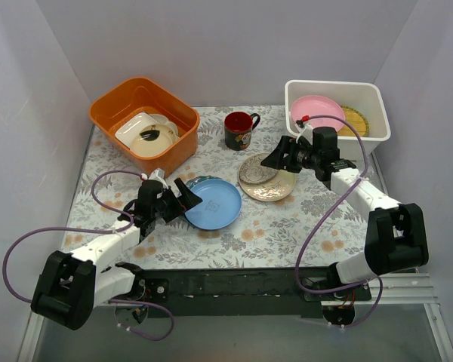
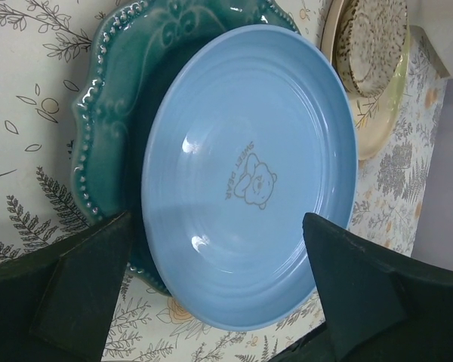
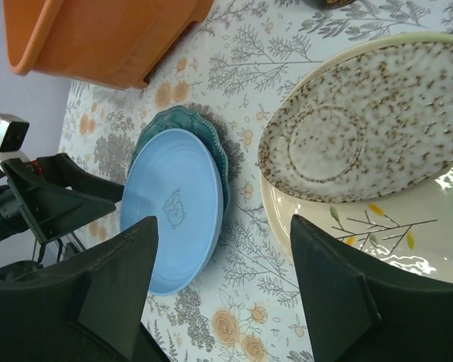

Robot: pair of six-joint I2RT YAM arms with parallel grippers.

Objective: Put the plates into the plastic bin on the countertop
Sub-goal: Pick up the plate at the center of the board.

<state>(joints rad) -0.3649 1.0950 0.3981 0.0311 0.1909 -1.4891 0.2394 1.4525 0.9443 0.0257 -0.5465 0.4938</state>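
Teal plate (image 2: 113, 98) clear under blue plate (image 2: 249, 181) only wrist-side, left gripper (image 2: 215, 219), right gripper (image 3: 225, 222) spread wide, empty.

Orange tub (image 1: 133, 96) holding white dishes (image 1: 147, 134), dark red-rimmed mug (image 1: 239, 130) upright to its right

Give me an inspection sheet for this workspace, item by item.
Surface: floral cloth countertop, nothing spilled seen.
Job's things: pink plate and yellow plate in the plastic bin; blue plate on teal plate, speckled plate on cream plate, all on the cloth.
Clutter: orange tub holding white dishes; dark mug.
Grippers: left jaws open at the blue plate's edge; right jaws open over the speckled plate.
Cables: purple cables loop off both arms.
Surroundings: plain pale walls.
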